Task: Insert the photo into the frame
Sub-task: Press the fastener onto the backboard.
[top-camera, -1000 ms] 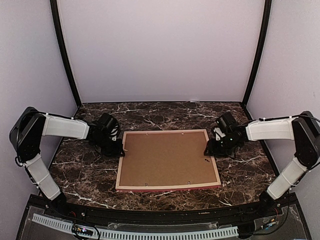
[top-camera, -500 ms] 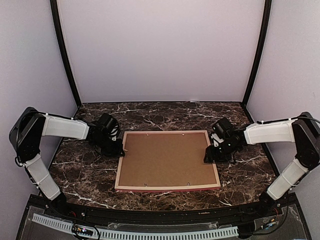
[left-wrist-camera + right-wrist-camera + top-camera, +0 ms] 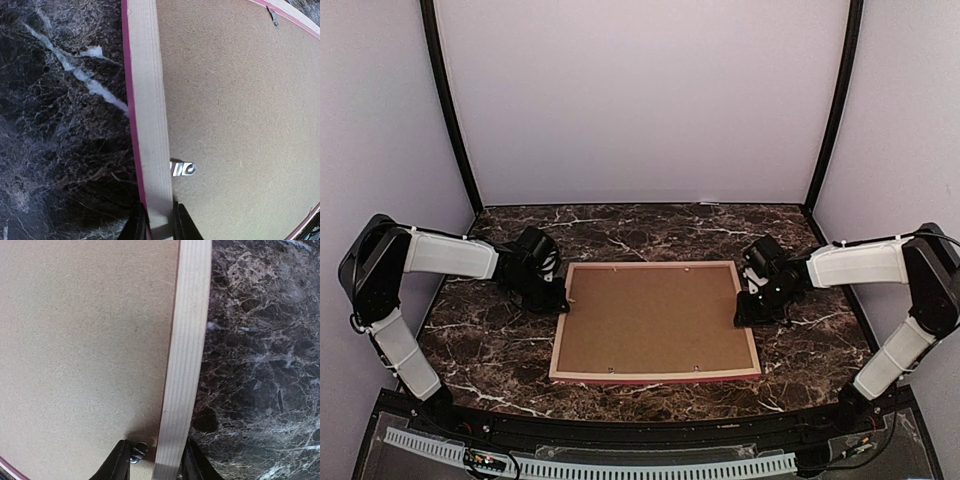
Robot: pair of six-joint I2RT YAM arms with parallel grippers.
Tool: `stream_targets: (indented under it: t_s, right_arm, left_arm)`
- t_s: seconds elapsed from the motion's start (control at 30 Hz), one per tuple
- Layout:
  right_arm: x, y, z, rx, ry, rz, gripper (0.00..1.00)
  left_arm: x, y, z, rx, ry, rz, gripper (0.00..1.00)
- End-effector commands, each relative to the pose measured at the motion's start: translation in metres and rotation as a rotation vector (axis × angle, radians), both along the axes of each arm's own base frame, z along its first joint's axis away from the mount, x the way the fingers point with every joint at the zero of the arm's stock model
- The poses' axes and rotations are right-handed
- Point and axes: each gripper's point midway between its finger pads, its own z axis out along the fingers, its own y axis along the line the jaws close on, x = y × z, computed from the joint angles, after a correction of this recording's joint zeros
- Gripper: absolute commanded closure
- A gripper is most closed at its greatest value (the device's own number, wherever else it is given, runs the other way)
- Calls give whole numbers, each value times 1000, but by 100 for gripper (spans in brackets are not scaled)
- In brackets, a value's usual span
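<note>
Dark marble worktop (image 3: 490, 350), top view: carries a thin rectangular wooden picture frame, pink outer face and light wood inner side (image 3: 655, 377), lying face down at the centre.
Plain brown backing board (image 3: 655, 320), top view: flat inside all four rails, filling the opening.
Arms, top view: left end effector (image 3: 557, 300) at the left rail near its far corner; right end effector (image 3: 742, 318) about midway along the right rail. The grip of neither can be read from here.
Photo, red-orange sunset print: not visible in any view. If it is in the frame it lies under the backing board, and that cannot be told.
Frame rail (image 3: 147, 100), left wrist view: light wood with a pink edge; the left end effector (image 3: 160, 227) is clenched on it, a finger against each side.
Small metal tab (image 3: 183, 169), left wrist view: on the board just beside the rail, reaching over the board (image 3: 235, 110); another shows at the far rail (image 3: 273, 17).
Frame rail (image 3: 185, 350), right wrist view: the right end effector (image 3: 156, 462) straddles it, released; the outer finger is close to the rail, the inner finger apart from it, a metal tab (image 3: 137, 452) in the gap.
Progress, judged: late; the board is seated, so the loading looks done. Left: a firm hold on both sides and probably turning the frame face up.
Only the top view gives: the whole frame and both arms' places.
Only the wrist views give: each grip and the tabs up close.
</note>
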Motion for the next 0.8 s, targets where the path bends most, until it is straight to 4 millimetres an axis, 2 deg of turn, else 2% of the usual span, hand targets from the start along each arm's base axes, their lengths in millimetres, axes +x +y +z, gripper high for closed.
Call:
stream_targets:
  t_s: [0.0,0.5,0.67,0.77]
  right_arm:
    - [1,4,-6,9,22,-1,66]
    - [-2,1,-12,78,83,-37,76]
    - [-5,3,-14,104,106,-15,76]
    - [-4,5,-11,129,106,-8,73]
  left_arm:
    - [-15,-3,-9,2,43,-41,91]
    - [-15,-4,-8,5,42,-48,91]
    - [-15,-4,-8,6,40,-46,91]
    - [-15,-4,-8,3,40,-43,91]
